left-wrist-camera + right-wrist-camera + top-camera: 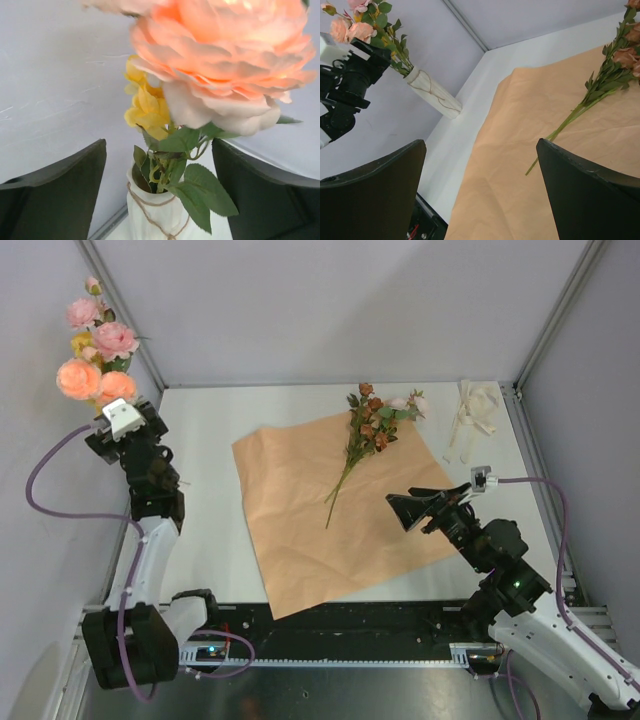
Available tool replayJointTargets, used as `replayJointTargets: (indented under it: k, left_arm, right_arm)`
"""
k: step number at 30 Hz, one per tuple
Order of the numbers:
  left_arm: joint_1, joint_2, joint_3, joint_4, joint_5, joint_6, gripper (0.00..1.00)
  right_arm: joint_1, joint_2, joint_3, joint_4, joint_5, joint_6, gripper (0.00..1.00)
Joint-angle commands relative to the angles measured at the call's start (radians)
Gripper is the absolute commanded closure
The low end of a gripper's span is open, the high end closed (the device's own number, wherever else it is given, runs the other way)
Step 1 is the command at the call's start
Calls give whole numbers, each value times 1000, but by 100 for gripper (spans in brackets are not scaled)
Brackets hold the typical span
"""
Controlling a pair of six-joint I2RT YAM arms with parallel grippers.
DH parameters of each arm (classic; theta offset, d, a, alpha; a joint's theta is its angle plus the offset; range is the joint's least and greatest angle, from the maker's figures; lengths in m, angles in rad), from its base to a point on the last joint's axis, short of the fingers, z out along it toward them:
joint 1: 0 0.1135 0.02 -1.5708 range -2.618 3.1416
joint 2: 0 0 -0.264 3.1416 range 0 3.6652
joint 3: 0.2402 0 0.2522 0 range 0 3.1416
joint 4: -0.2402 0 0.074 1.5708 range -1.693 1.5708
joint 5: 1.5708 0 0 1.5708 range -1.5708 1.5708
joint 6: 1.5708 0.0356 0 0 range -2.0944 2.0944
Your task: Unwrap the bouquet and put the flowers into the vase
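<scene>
Top external view of a white table (200, 500) and two arms.
Nearest, shows the right gripper (405, 508) with fingers spread wide and empty, poised above the near right part of a peach-orange sheet of paper (300, 530) lying flat on the table. Further back, finds a sprig of rust-brown flowers (366, 430) on the paper's far edge, stems pointing back toward the arms, pale blooms spilling just past the sheet. Beyond that, near the far right corner, spots a loose cream ribbon (472, 415) on bare table. Farthest, at the far left corner, catches the left gripper (160, 170) with fingers (60, 190) parted, held back from the cream vase (155, 215), higher than its rim, and gripping nothing, with pink, peach and yellow blooms (98, 350) standing in that vase beside the wall.
</scene>
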Motion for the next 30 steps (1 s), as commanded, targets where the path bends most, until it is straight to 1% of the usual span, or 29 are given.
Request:
replayJointTargets:
  k: [1, 3, 6, 9, 12, 13, 16, 18, 19, 21, 25, 30]
  left_arm:
    - [-24, -111, 9, -92, 9, -23, 6]
    - [-36, -164, 6, -153, 20, -49, 2]
    - [-61, -245, 23, -255, 36, -82, 1]
    - [-114, -295, 92, -438, 22, -120, 0]
    - [-204, -319, 182, -644, 4, -170, 0]
    - [-220, -327, 198, -699, 20, -192, 0]
    - [-265, -366, 195, -776, 223, -246, 0]
    - [-308, -383, 189, -825, 306, -278, 0]
    - [-329, -393, 185, -855, 326, -295, 0]
    - [-372, -412, 154, -883, 365, -348, 0]
    - [-416, -439, 81, -898, 505, -433, 0]
    - [-441, -451, 21, -918, 743, -500, 0]
  right_arm:
    - [-9, 18, 2, 13, -19, 35, 1]
    - [-11, 27, 3, -1, -8, 56, 1]
    - [-15, 35, 3, -16, 5, 76, 1]
    - [-21, 48, 3, -25, 17, 104, 1]
    - [-33, 70, 3, -27, 26, 158, 1]
    - [-38, 79, 3, -26, 28, 177, 2]
    - [-47, 119, 3, -14, 32, 228, 5]
    - [-48, 157, 3, -1, 39, 247, 8]
    - [-47, 187, 3, 12, 44, 252, 9]
    - [-49, 245, 3, 53, 39, 252, 14]
    - [-54, 380, 5, 186, -6, 229, 25]
    - [-63, 564, 19, 343, -16, 236, 40]
